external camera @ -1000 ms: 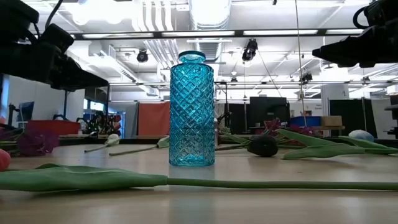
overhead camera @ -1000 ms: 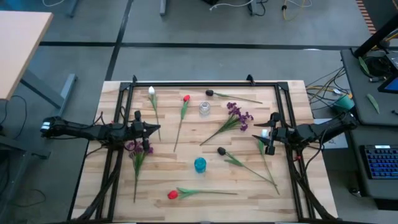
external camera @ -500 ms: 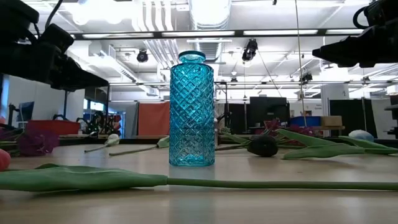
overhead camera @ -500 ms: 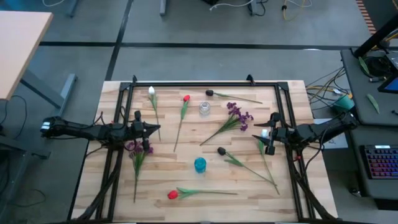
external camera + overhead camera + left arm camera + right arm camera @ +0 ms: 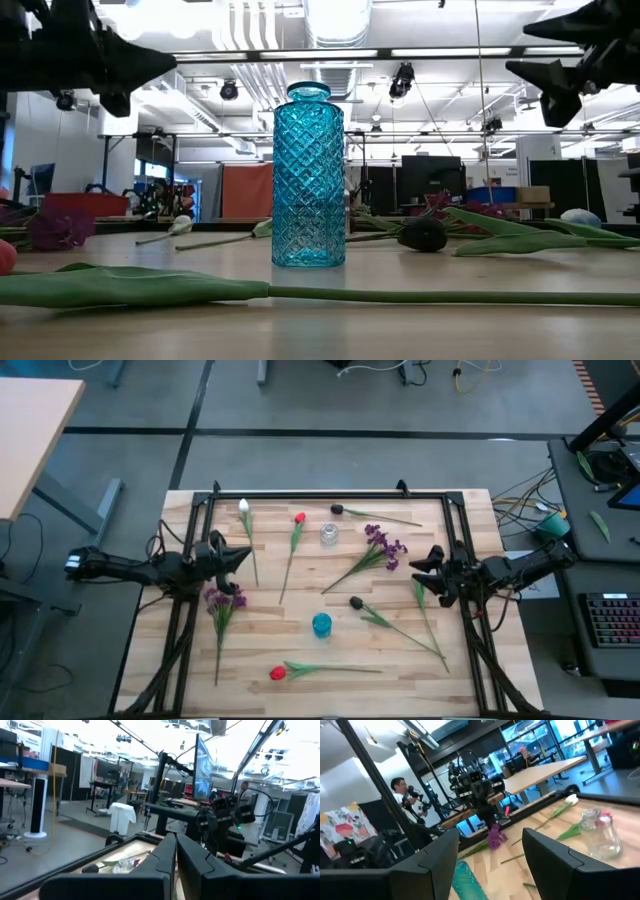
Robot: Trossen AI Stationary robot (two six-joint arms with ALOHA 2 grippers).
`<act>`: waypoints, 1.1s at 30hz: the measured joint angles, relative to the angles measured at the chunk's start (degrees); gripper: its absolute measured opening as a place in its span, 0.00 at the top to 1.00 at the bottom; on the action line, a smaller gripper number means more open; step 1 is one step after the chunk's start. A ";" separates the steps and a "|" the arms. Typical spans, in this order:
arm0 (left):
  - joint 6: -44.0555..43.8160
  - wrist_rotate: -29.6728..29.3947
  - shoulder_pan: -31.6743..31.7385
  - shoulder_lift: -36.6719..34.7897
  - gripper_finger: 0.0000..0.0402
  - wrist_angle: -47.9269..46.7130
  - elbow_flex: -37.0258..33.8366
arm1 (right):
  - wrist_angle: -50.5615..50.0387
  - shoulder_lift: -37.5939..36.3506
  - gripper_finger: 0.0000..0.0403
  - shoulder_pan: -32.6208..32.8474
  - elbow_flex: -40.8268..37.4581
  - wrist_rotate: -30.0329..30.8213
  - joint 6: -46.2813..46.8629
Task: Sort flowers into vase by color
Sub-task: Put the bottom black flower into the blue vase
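Flowers lie flat on the wooden table: two white buds (image 5: 244,506), two red tulips (image 5: 299,518) (image 5: 278,673), two near-black blooms (image 5: 337,509) (image 5: 355,602), and purple clusters (image 5: 383,545) (image 5: 222,598). A blue patterned vase (image 5: 321,624) (image 5: 308,175) stands mid-table, and a clear vase (image 5: 328,535) stands farther back. My left gripper (image 5: 243,553) (image 5: 176,851) hovers shut over the table's left side, above the purple cluster there. My right gripper (image 5: 420,565) (image 5: 490,855) hovers open over the right side, beside a green stem (image 5: 428,615). Neither gripper touches anything.
A black frame (image 5: 320,493) runs along the far edge and down both sides of the table. Bare wood lies between the blue vase and the left purple cluster. Desks, monitors and a person (image 5: 400,787) show in the room beyond the table.
Both grippers have risen and tipped upward from where they hung a second ago. The left one has also shifted slightly toward the far edge. The flowers and vases have stayed put.
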 joint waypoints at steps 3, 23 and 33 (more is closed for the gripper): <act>-3.20 -0.36 0.00 0.43 1.00 1.22 0.00 | 1.55 0.04 0.47 -0.02 0.00 0.00 -2.34; -23.18 6.37 -0.21 18.08 1.00 6.62 1.97 | -44.45 39.18 0.48 1.47 27.85 -8.22 28.71; -22.17 10.54 -3.40 25.94 1.00 6.97 6.94 | -63.05 71.76 0.41 2.15 50.43 -18.75 31.21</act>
